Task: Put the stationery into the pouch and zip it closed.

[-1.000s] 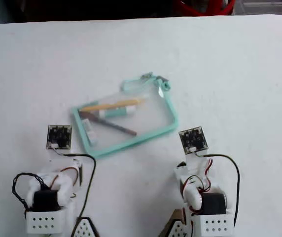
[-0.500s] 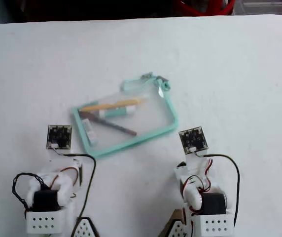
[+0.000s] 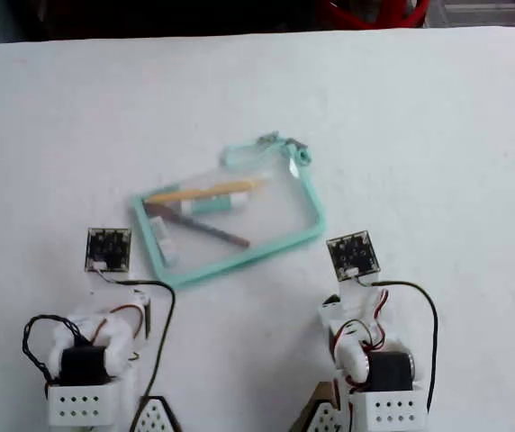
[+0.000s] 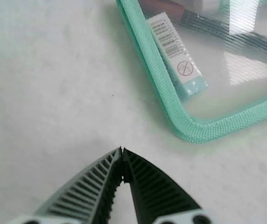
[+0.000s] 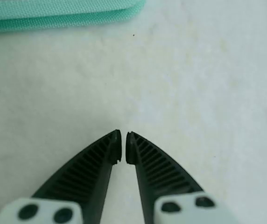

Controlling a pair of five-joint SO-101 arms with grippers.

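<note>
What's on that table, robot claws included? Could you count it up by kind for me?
Pouch: 1
Pencils or pens: 2, the yellow pencil and the brown pen
Tube: 1
Labelled block: 1
Grippers: 2, the left gripper and the right gripper
Total: 7

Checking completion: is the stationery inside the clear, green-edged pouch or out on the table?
Inside. The yellow pencil, brown pen and white labelled eraser lie within the border of the transparent green-edged pouch, under its panel.
</note>
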